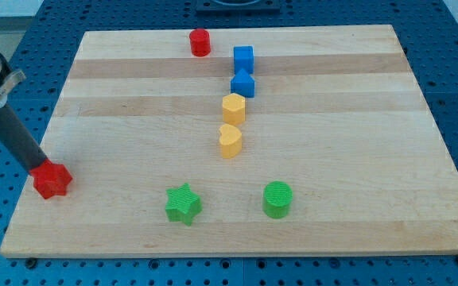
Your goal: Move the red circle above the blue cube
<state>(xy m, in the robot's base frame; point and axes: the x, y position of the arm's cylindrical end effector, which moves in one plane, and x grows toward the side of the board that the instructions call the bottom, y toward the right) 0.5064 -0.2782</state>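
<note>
- Blue perforated metal surrounds the pale wooden counter [133, 222], which carries eight small blocks.
- The red circle [200, 42], a short upright cylinder, stands near the counter's top edge, a little toward the view's left of the blue cube [243, 58] and slightly higher; the two are near but apart.
- Being round and upright, the red circle has no facing and no long axis across the counter; its only axis runs straight up, so a push from any side acts alike.
- Below the blue cube sits a second blue block [242, 83], then a yellow block [234, 107] and a yellow heart [229, 141], forming a loose column.
- A green star [184, 203] and a green cylinder [277, 199] lie near the view's bottom.
- The arm has no claw, so there is nothing to open or close; its tip [41, 169] rests at the far left of the view, touching or just beside a red star block [52, 180], well apart from the red circle.
- Risk: moving off carelessly may drag that red block along, since the tip sits against it.
- Risk: the red circle is close to the top edge, so a push with any upward lean could send it off the counter.
- Risk: a rightward push aimed too low could knock the blue cube, shifting the reference itself.
- Risk: an off-centre contact would likely let the round block slip sideways off the tip.
</note>
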